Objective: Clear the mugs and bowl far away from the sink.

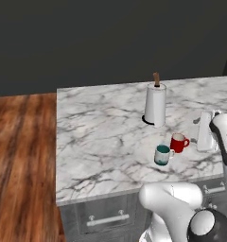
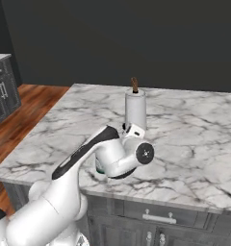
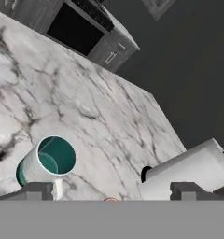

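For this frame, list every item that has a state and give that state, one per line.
Grey mug with teal inside: upright on the marble counter, beside the red mug, not held.
Red mug: upright on the counter, not held.
Paper towel roll: standing upright on its holder.
Gripper: open, holding nothing, to the right of the mugs.
Drawer under the counter: shut.

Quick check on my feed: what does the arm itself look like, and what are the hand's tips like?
The arm is glossy white with rounded, bulbous links, dark grey joint bands and a black stripe along one link. A round dark cap with a small pale mark closes one joint. The hand ends in two small, blocky dark grey fingertips. No cables show.
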